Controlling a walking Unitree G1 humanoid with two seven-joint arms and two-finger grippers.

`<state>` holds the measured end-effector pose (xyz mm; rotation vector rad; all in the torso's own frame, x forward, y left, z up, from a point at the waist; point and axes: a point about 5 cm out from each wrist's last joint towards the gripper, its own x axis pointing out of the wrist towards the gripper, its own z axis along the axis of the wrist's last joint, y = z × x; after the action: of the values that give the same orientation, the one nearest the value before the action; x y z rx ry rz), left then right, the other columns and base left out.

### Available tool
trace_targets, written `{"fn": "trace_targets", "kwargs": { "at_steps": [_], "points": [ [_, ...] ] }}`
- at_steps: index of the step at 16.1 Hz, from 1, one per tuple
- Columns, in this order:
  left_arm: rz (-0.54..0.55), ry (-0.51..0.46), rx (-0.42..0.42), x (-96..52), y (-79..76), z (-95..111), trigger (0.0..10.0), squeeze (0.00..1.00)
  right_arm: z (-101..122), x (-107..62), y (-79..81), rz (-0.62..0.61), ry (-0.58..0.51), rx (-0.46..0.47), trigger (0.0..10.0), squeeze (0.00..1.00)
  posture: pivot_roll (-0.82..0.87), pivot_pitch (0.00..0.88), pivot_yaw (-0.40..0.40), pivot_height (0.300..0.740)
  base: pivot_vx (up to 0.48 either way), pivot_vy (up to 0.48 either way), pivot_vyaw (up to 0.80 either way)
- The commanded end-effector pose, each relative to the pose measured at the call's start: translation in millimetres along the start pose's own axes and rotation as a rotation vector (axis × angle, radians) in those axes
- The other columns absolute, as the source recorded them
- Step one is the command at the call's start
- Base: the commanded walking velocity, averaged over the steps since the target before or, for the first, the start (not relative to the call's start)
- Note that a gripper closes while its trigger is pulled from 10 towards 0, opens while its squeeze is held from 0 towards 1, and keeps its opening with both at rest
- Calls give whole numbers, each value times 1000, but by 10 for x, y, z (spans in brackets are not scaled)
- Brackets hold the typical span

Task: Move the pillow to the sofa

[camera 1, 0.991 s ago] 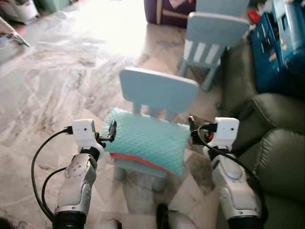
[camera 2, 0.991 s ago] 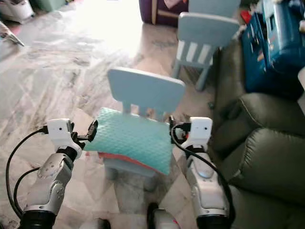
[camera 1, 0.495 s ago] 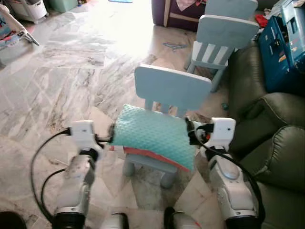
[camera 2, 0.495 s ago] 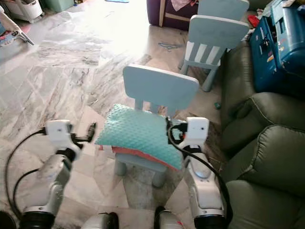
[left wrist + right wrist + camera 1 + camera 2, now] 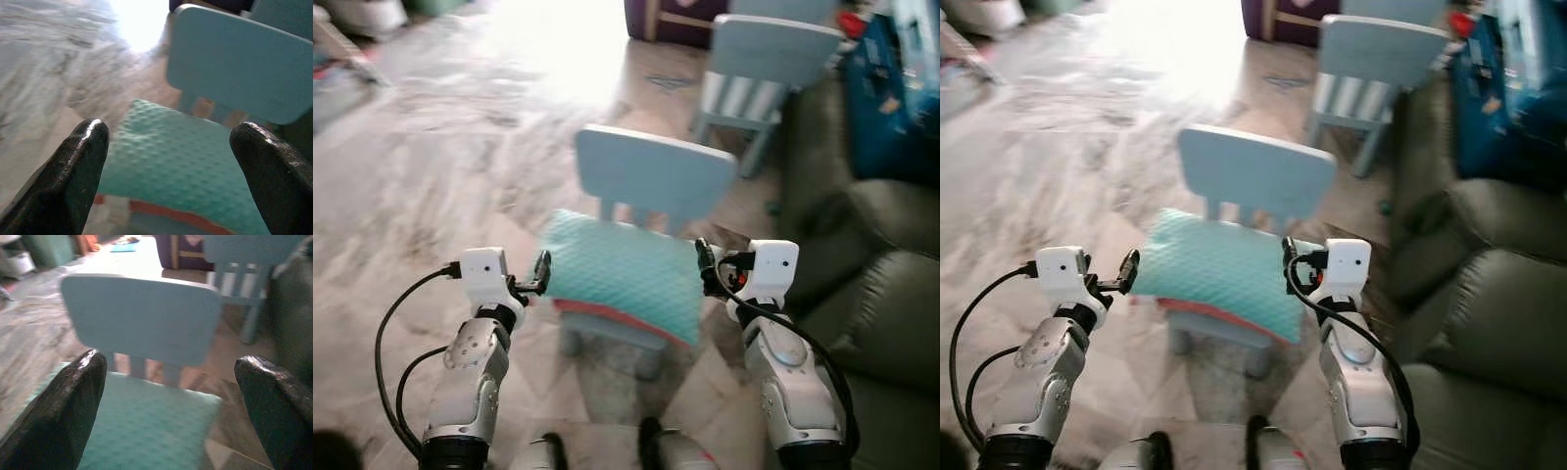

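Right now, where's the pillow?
The pillow lies on the seat of the small blue chair straight ahead, between both grippers, with the green sofa on the robot's right.

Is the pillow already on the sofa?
No, the teal pillow lies on the seat of the small blue chair, while the green sofa sits off to the robot's right.

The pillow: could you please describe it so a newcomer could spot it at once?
On the marble floor, left of the green sofa, stand three pale blue chairs. The pillow lies on the nearest chair: bumpy teal fabric with a red edge.
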<state>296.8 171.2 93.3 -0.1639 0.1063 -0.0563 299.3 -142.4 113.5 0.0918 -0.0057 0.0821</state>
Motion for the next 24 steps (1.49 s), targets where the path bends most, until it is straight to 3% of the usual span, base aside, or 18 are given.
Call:
{"fn": "trace_targets", "kwargs": {
  "at_steps": [1, 8, 19, 24],
  "points": [
    [4, 14, 10, -15, 14, -29, 10000, 0, -48, -17, -30, -13, 23, 5, 10000, 0, -71, 196, -36, 740, 0, 0, -800],
    [22, 18, -8, -10, 24, -43, 10000, 0, -55, -30, -32, -16, 23, 5, 10000, 0, -72, 189, -35, 740, 0, 0, -790],
    [-40, -33, 18, -18, 24, 26, 10000, 0, -61, -25, -27, -18, 19, 7, 10000, 0, -69, 184, -31, 740, 0, 0, 0],
    [-44, -36, 10, -24, 26, 25, 10000, 0, -56, -23, -25, -15, 17, 6, 10000, 0, -68, 185, -31, 740, 407, 0, 0]
  ]
}}
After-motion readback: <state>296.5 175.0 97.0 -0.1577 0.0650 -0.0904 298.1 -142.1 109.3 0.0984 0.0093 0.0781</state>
